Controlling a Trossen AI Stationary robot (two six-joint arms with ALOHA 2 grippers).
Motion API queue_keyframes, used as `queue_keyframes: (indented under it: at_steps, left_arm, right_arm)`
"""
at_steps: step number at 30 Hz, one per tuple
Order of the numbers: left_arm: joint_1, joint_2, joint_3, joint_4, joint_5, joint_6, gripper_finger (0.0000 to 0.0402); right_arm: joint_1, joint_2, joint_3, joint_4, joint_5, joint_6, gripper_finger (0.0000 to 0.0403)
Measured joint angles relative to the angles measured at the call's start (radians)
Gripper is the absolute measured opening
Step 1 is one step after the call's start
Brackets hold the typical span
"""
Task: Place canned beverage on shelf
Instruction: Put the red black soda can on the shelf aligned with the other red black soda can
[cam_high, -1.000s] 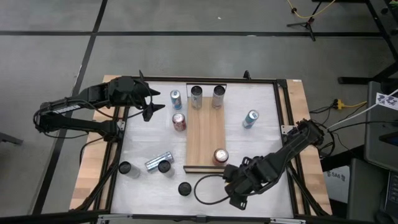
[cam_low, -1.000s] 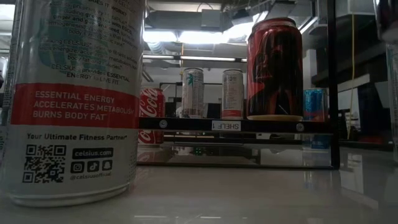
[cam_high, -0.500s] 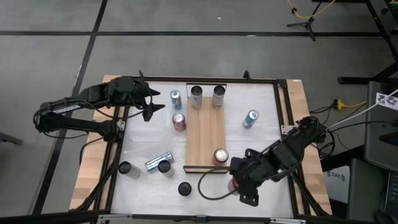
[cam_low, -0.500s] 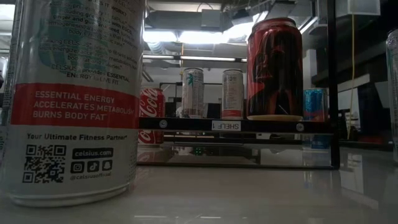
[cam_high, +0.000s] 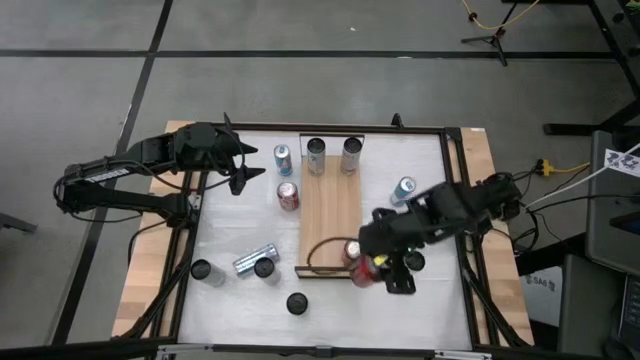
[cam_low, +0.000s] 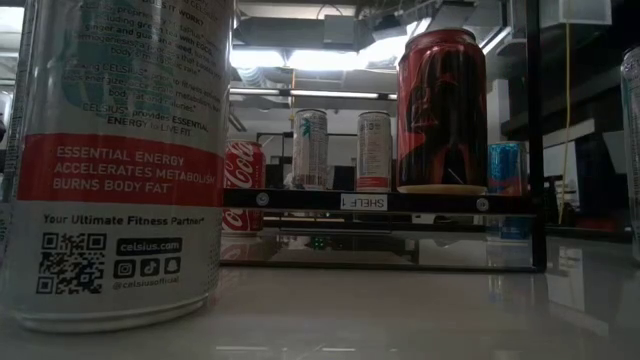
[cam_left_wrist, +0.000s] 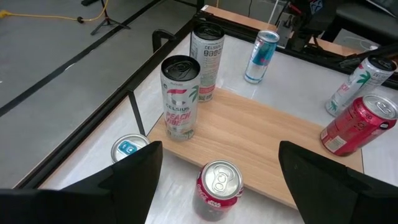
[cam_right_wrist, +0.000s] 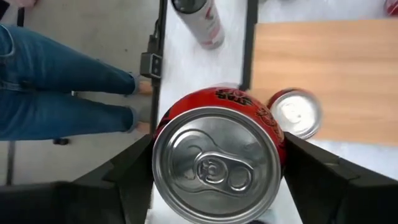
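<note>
High view showed us the right pincer (cam_high: 368, 268) squeezed shut around a red can (cam_high: 362, 270), held just past the near short end of the shelf (cam_high: 331, 215). Another red can (cam_high: 352, 250) stood on the shelf right beside it. Two tall cans (cam_high: 316, 157) stood at the shelf's far end. Our left pincer (cam_high: 243, 165) waited with its fingers wide apart, off to the left of the shelf's far end, near a small blue can (cam_high: 283, 159) on the bench (cam_high: 430, 170).
</note>
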Motion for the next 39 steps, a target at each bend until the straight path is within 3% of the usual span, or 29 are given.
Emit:
queue_keyframes:
  at_steps: [25, 39]
  left_arm:
    - [0.0, 0.0, 0.0, 0.0, -0.001, 0.0, 0.0313]
    - [0.0, 0.002, 0.0, 0.0, -0.004, 0.0, 0.0313]
  right_arm:
    - [-0.358, -0.003, -0.001, 0.001, -0.051, -0.81, 0.0284]
    - [-0.416, 0.002, -0.197, 0.004, 0.006, -0.945, 0.0284]
